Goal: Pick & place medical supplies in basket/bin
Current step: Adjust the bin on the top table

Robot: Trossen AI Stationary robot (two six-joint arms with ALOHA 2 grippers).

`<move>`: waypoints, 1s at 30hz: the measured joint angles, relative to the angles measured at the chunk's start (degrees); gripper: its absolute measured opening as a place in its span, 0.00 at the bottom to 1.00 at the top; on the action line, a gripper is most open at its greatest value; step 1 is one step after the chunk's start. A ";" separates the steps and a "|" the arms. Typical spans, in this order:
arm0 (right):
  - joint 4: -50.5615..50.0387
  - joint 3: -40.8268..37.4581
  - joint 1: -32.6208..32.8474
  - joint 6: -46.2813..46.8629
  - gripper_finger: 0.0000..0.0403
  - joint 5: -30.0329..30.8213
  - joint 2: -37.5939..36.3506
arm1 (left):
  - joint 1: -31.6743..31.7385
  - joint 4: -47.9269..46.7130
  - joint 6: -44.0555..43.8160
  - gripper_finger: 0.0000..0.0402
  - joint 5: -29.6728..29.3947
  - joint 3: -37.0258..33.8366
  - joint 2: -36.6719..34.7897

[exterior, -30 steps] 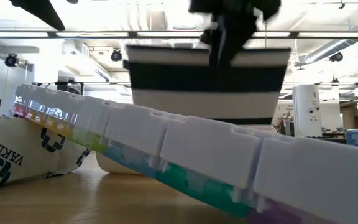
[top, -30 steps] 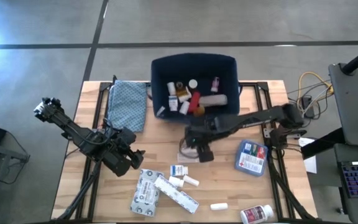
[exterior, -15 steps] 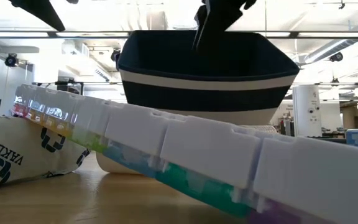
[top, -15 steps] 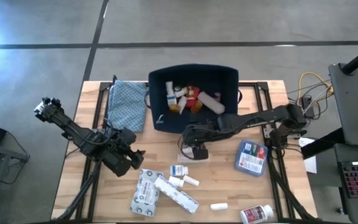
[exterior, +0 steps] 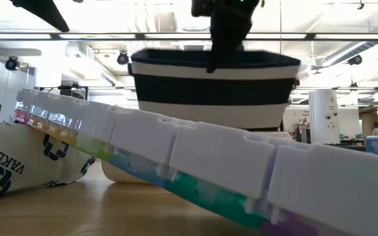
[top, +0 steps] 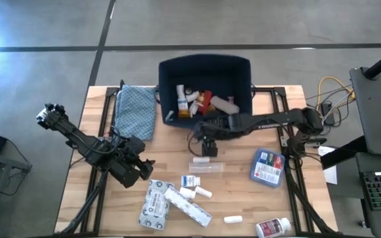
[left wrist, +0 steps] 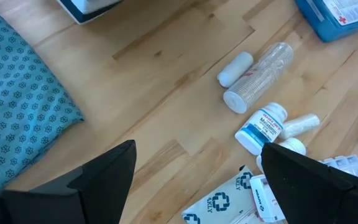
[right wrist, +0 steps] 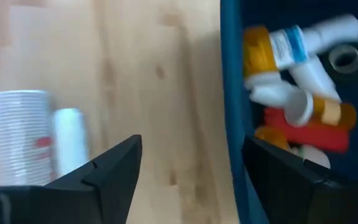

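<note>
My right claw (top: pixel 206 147) hangs just off the bin's (top: pixel 240 66) near wall, fingers parted, holding nothing, well placed to grip the bin's rim. The bin sits at the desk's (top: pixel 170 158) far edge with bottles (right wrist: pixel 303 43) and a red tube (right wrist: pixel 303 134) inside. My left claw (top: pixel 144 173) waits wide open near the front-left. A clear vial (top: pixel 206 167) lies mid-desk. The low view is mostly blocked by a pill organizer (exterior: pixel 195 164).

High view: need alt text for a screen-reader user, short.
Seen from above, the right claw hangs open and empty beside the near wall of a navy bin holding pill bottles and a red tube. The left claw waits open near a teal cloth, with cartons, bottles and a blue packet loose on the table.
</note>
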 joint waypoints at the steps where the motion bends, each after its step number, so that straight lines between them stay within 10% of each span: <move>1: 0.09 -0.43 -1.07 0.89 0.66 0.19 0.00 | 0.00 0.02 0.00 0.81 0.00 0.00 0.00; 30: -3.23 4.77 -7.45 -2.77 0.02 -5.71 -0.02 | 0.00 0.23 -0.24 0.81 0.21 0.00 0.00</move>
